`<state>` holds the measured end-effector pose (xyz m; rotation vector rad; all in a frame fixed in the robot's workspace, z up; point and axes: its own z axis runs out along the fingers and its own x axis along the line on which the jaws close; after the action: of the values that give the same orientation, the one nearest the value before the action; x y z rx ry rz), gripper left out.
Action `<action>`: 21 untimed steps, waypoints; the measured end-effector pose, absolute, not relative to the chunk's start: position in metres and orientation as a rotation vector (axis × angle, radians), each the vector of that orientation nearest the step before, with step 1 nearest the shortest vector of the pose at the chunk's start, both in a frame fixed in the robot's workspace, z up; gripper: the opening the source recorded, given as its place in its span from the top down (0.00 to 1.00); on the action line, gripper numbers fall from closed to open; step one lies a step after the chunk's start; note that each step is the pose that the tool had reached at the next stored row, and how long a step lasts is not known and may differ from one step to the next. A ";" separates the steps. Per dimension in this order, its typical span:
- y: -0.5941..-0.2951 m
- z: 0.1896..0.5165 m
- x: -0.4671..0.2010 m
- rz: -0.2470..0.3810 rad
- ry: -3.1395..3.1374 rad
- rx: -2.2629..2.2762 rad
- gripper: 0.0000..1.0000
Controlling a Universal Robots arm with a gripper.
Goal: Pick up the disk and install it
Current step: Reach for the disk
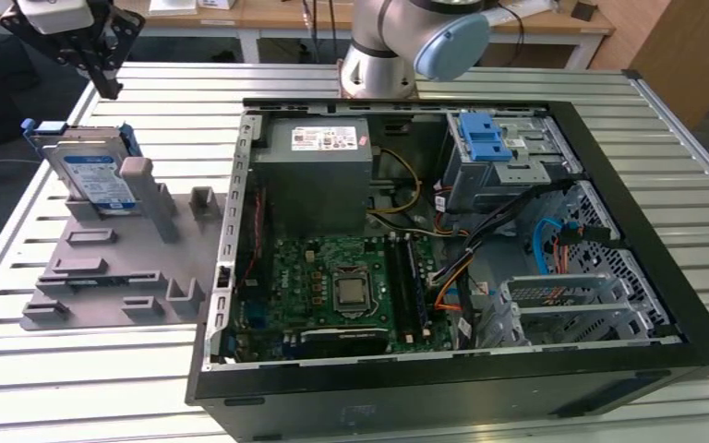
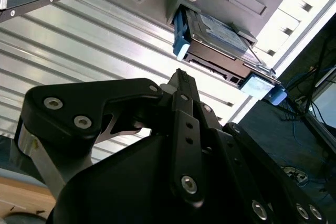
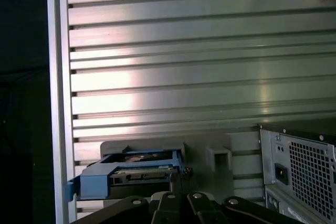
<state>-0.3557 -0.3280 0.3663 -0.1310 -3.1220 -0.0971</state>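
Silver disk [image 1: 93, 173] with blue side rails stands on edge in a slot of the grey holder block [image 1: 108, 268], near the counter [image 1: 96, 369] edge on the exterior view's left, toward the far corner. I read the upright pose as deliberate: the block pins the lower part, while the top edge and both broad faces stand clear, so they are open to a grasp from above. My end effector [image 1: 108, 85] hangs above the disk, apart from it. It is clenched on nothing: the tips meet in one point with no load between them. In the second wrist view the disk [image 2: 215, 38] lies just past the tip, rails at both ends. In the first wrist view its top edge [image 3: 131, 174] sits close beside the counter edge. The open computer case [image 1: 650, 231] lies flat mid-counter with its side panel off, presumably so the bays face up for access. A silver cage [image 1: 490, 148] with a blue latch sits in the case's far corner. My call: the pick has not started. The disk is in its holder, untouched, and nothing is installed.
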 end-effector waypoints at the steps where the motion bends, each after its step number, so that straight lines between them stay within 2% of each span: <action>1: -0.328 0.366 -0.358 -0.097 -3.122 -0.131 0.89; 21: -0.332 0.361 -0.375 -0.097 -3.117 -0.131 0.89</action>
<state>-0.3753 -0.3316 0.3607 -0.1310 -3.1168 -0.0966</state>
